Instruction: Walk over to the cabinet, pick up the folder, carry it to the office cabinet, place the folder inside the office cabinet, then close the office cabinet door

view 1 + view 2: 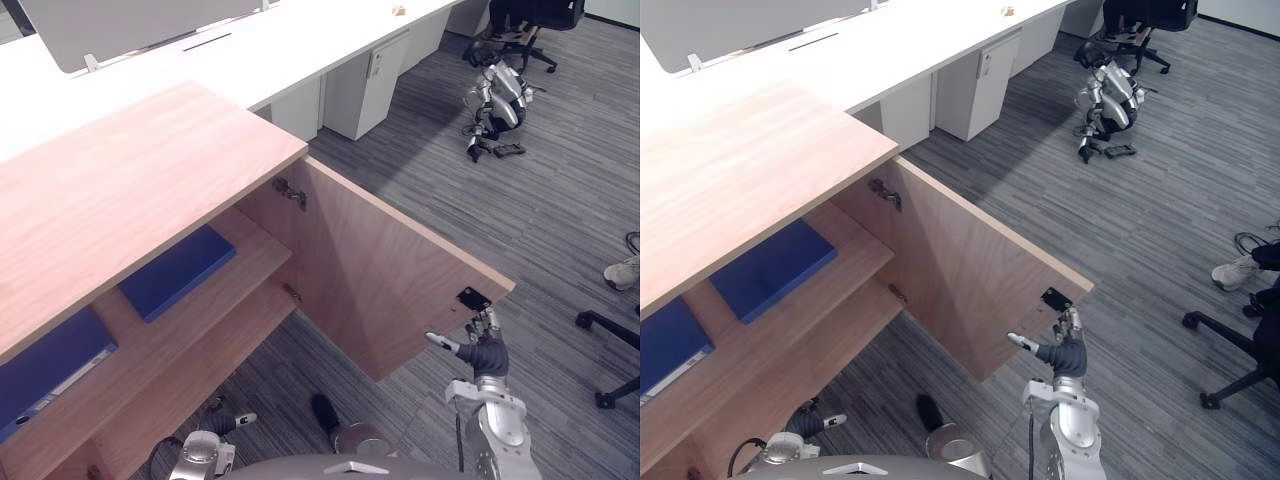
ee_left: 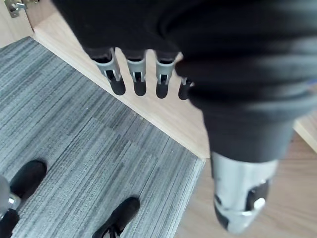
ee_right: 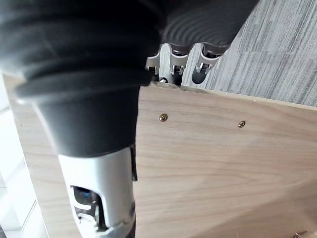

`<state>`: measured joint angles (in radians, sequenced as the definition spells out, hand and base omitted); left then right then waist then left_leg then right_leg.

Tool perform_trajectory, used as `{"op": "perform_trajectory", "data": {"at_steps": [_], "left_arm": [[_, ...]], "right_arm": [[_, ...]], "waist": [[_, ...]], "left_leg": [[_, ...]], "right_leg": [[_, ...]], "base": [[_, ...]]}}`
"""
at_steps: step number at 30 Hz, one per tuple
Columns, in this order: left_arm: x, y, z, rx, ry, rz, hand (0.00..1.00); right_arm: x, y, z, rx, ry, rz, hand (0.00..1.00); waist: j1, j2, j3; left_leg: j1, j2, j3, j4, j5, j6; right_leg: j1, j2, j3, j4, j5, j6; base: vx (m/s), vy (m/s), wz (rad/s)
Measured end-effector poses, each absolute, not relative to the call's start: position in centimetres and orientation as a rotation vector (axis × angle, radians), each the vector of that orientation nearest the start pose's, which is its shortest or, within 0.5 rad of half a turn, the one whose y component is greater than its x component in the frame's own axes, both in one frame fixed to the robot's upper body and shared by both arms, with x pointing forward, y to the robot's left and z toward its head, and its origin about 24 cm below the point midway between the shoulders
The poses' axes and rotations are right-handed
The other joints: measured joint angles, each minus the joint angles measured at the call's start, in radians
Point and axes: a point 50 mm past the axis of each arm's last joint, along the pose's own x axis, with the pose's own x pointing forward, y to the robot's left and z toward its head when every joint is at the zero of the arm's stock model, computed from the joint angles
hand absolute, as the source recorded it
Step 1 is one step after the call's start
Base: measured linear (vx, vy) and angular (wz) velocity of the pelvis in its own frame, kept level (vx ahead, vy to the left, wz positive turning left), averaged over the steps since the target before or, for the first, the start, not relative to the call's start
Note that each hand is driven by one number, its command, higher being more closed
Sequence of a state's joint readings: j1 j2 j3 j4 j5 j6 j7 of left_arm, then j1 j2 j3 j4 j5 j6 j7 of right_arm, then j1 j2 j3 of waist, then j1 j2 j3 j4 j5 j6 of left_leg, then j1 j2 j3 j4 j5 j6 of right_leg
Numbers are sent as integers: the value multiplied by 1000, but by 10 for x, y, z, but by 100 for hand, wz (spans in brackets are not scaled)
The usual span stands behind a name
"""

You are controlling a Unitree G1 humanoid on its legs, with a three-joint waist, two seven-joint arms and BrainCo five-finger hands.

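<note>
We see the office cabinet (image 1: 130, 170) with its door (image 1: 370, 270) swung wide over the grey carpet (image 1: 480, 200). The blue folder (image 1: 178, 272) lies flat on the upper shelf (image 1: 215, 310) inside, near the hinge side. A blue ring binder (image 1: 45, 365) rests on the same shelf, close beside it, toward the robot's left.

The right hand (image 1: 485, 352) stands at the door's free outer edge, just below the small black handle (image 1: 473, 298). Its fingers (image 3: 174, 63) are extended over that edge and its thumb is spread apart, so we read the hand as released, touching the door rather than clasping it.

The left hand (image 2: 139, 79) hangs low beside the cabinet's bottom board (image 2: 163, 114), fingers straight and relaxed.

Beyond, we note a white desk (image 1: 300, 45) and a second robot (image 1: 497, 100) on the carpet.
</note>
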<state>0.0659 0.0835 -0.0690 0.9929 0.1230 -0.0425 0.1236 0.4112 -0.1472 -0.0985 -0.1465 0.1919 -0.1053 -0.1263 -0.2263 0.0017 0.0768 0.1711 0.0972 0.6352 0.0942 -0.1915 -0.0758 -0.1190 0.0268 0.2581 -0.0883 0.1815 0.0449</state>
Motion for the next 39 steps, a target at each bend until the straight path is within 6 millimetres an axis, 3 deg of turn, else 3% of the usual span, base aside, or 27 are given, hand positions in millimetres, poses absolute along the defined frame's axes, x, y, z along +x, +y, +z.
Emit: {"op": "perform_trajectory", "data": {"at_steps": [2,5,9,13,16,20,28,34,39], "left_arm": [[117,178,-154,282,1001,20,0],[114,187,-154,350,1009,-5,0],[113,189,-154,369,1013,-27,0],[109,190,-155,393,1022,-44,0],[108,192,-155,406,1024,-51,0],[108,194,-155,417,1029,-56,0],[106,206,-154,442,1040,-52,0],[106,203,-156,428,1051,-48,0],[106,200,-156,409,1051,-23,0]], "right_arm": [[155,-219,11,1,138,-273,0],[151,-205,7,17,161,-197,0],[150,-197,27,-34,95,-89,0],[149,-175,39,-105,54,107,0],[143,-164,35,-104,74,182,0],[142,-157,33,-90,85,212,0],[150,-145,30,-50,77,269,0],[188,-127,28,-51,32,348,0],[203,-118,25,-28,33,360,0]], "waist": [[1,-10,-1],[6,-49,-3],[34,-69,-4],[62,-112,-24],[66,-142,-44],[67,-155,-53],[98,-156,-57],[145,-120,-65],[161,-99,-64]], "left_leg": [[-6,1,1,10,-2,3],[-8,5,-3,28,-3,3],[-13,7,-23,43,-15,0],[-36,-2,-88,41,-14,3],[-54,-5,-120,41,-4,1],[-63,-15,-165,43,1,15],[-85,-32,-231,43,4,34],[-98,-38,-269,43,7,39],[-102,-36,-305,43,8,40]], "right_leg": [[-4,0,7,1,8,1],[3,-2,5,1,11,0],[14,-11,-16,6,12,-2],[19,-28,-57,7,9,2],[20,-39,-86,7,5,3],[34,-58,-132,7,-3,6],[48,-85,-199,7,-17,1],[53,-95,-237,8,-19,0],[67,-97,-272,7,-26,5]], "base": [[-77,-73,-12],[-116,-89,-1],[-93,-48,14],[-78,-33,29],[-21,-13,30],[-5,23,30],[-19,21,28],[-19,-3,18],[-17,-27,19]]}}
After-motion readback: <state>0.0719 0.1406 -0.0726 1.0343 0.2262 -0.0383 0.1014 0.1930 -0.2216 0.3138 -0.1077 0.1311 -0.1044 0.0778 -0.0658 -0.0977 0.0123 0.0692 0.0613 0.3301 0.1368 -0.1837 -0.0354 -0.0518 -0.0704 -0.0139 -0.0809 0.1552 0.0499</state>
